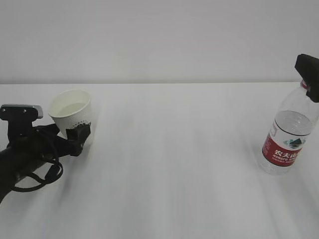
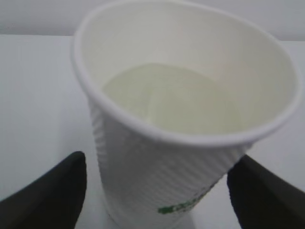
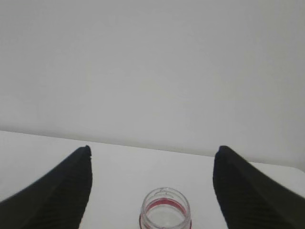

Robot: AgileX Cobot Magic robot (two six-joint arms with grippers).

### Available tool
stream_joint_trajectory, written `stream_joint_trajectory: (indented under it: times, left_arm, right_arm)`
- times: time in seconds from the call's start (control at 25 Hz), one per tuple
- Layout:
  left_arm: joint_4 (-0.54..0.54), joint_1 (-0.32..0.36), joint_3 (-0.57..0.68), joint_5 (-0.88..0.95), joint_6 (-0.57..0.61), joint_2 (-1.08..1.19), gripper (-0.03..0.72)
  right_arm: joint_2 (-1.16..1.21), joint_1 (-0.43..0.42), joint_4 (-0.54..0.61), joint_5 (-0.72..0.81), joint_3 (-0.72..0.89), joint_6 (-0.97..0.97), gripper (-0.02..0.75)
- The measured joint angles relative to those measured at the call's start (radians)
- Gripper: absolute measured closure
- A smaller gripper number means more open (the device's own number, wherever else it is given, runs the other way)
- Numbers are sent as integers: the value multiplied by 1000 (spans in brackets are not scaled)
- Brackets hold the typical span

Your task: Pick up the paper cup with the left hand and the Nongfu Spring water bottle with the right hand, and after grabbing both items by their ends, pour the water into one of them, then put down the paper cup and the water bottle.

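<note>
The white paper cup (image 1: 72, 115) leans a little at the left of the table, with water (image 2: 176, 102) in its bottom. My left gripper (image 1: 79, 133) stands open around the cup's lower part. In the left wrist view the cup (image 2: 157, 143) fills the space between the black fingers (image 2: 52, 191), with a narrow gap on each side. The Nongfu Spring water bottle (image 1: 288, 134) stands upright at the right, uncapped and partly full. My right gripper (image 1: 311, 82) hovers open above its neck. The right wrist view shows the bottle's mouth (image 3: 165, 212) below, between the spread fingers of that gripper (image 3: 153, 149).
The white table (image 1: 174, 164) runs back to a plain white wall (image 1: 159, 40). The left arm's black cables (image 1: 35, 174) loop low over the table at the near left. Nothing else stands between cup and bottle.
</note>
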Motion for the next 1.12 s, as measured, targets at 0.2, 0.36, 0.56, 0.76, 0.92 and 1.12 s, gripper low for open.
stream_joint_trajectory:
  times: [0.2,0.36,0.56,0.76,0.92,1.12]
  left_arm:
    - [13,0,34,-2,-41,0,-3]
    - [29,0,71,-2,-49,0,-1]
    - [41,0,108,-2,-51,-24,6]
    - [46,0,145,-4,-51,-68,15]
    - [49,0,164,-4,-51,-115,29]
    - [49,0,164,-6,-52,-181,47]
  right_arm:
    - [0,0,0,0,0,0,145]
    - [0,0,0,0,0,0,145]
    - [0,0,0,0,0,0,145]
    - [0,0,0,0,0,0,145]
    - [0,0,0,0,0,0,145]
    - [0,0,0,0,0,0,145]
